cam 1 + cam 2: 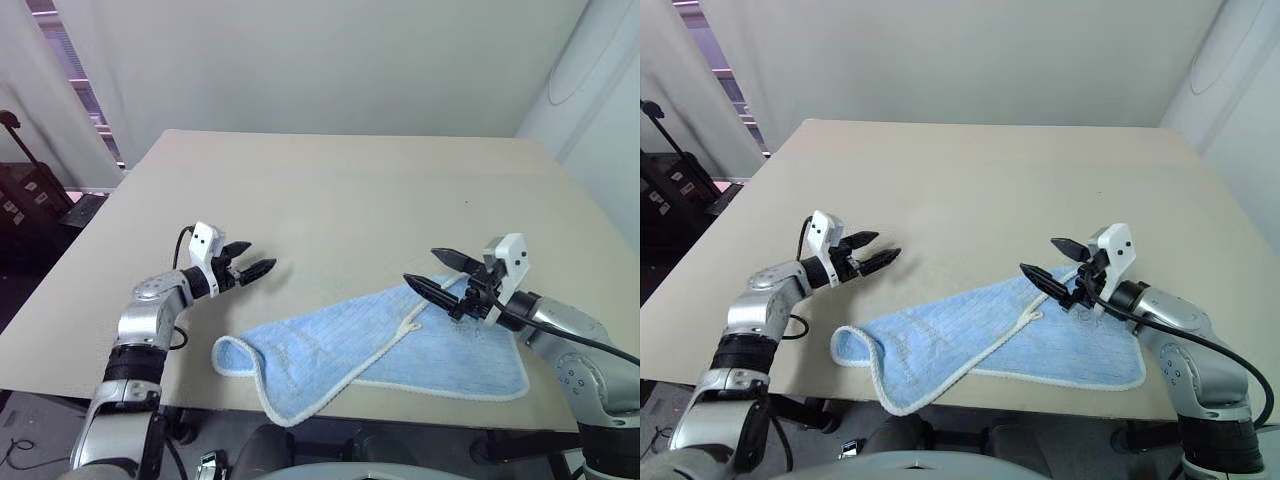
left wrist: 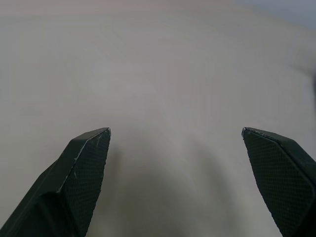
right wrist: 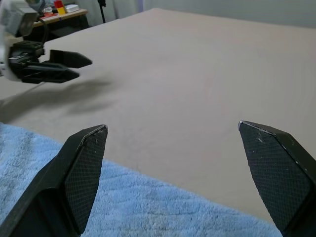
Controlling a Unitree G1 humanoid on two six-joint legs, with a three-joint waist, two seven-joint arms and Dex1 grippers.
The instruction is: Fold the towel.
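While both end effectors gape empty, the towel (image 1: 380, 345) lies lengthwise left-to-right along the table's (image 1: 330, 190) near edge.

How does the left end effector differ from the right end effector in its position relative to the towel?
The left end effector hangs above bare table, apart from the towel; the right end effector hangs directly above the towel's far edge. The left end effector points toward the robot's right, while the right end effector points toward its left. Both are open and hold nothing.
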